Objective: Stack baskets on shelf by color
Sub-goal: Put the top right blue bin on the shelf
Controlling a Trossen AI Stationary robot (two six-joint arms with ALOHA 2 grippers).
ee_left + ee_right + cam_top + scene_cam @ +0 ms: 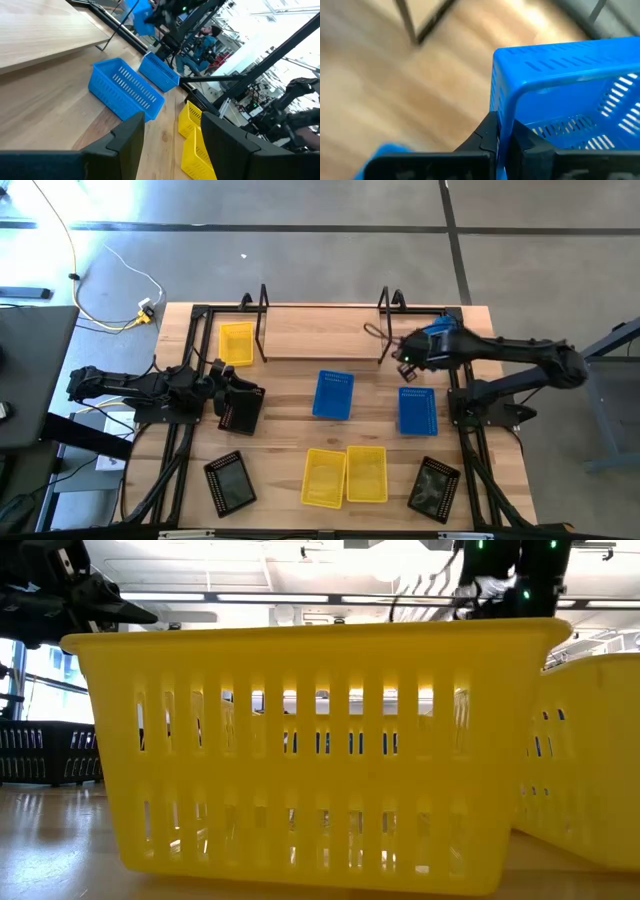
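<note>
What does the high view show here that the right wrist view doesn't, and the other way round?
Only the high view shows the whole layout: the shelf with one yellow basket by its left end, two blue baskets lying on the table, two more yellow and three black ones, and the left gripper over a black basket.

Only the right wrist view shows the grip: the right gripper pinching a wall of the blue basket.

Both show that held basket near the shelf's right end.
</note>
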